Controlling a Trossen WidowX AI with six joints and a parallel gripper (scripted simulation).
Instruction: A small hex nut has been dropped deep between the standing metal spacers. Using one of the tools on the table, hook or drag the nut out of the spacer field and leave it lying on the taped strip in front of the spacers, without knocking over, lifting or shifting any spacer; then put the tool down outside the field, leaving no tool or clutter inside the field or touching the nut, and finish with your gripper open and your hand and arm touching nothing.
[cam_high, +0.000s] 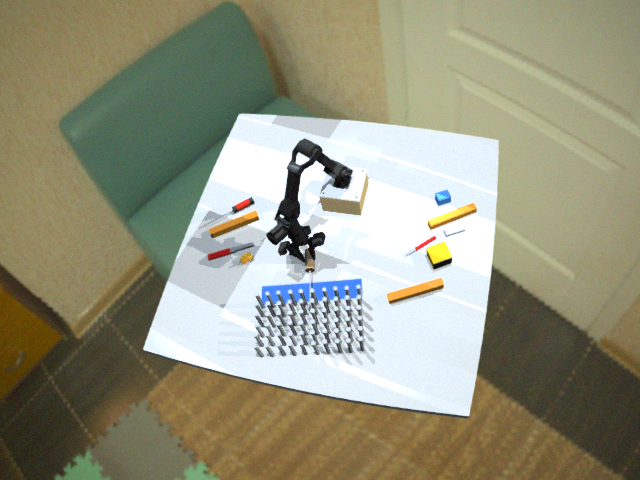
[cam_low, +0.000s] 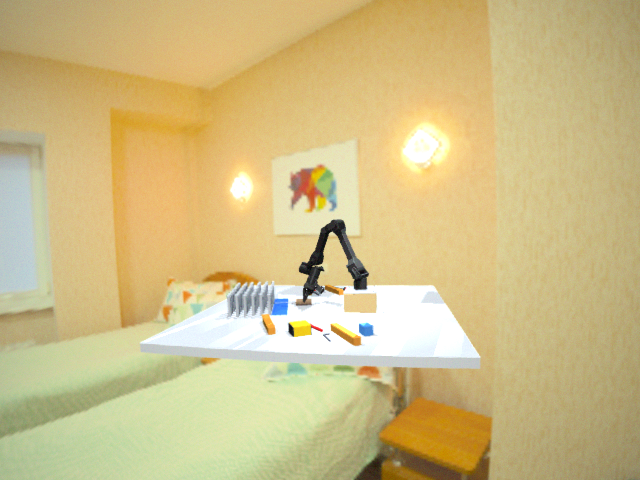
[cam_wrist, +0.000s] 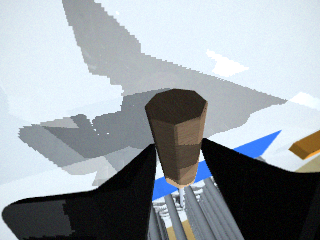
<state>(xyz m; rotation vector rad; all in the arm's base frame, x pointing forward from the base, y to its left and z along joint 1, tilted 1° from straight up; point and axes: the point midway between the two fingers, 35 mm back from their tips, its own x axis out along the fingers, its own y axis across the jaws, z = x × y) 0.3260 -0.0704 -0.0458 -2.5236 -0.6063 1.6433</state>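
My gripper (cam_high: 306, 259) (cam_low: 305, 301) (cam_wrist: 177, 145) is shut on the brown wooden handle (cam_high: 309, 261) (cam_low: 301, 302) (cam_wrist: 179, 135) of a tool, low over the table behind the blue taped strip. The tool's thin metal shaft (cam_high: 311, 278) runs from the handle across the blue strip (cam_high: 269, 293) (cam_low: 280, 306) (cam_wrist: 266, 142) toward the spacers; its far end is hidden among them. The metal spacers (cam_high: 310, 330) (cam_low: 250, 300) (cam_wrist: 202, 210) stand upright in several rows. I cannot make out the hex nut in any view.
Left of the arm lie a red-handled screwdriver (cam_high: 242, 205), an orange bar (cam_high: 234, 224), a red-handled tool (cam_high: 219, 253) and a small yellow-orange piece (cam_high: 246, 257). Right lie orange bars (cam_high: 452, 215) (cam_high: 415, 290), a yellow block (cam_high: 439, 254), a blue block (cam_high: 443, 197), a red screwdriver (cam_high: 425, 243) and a hex key (cam_high: 454, 233).
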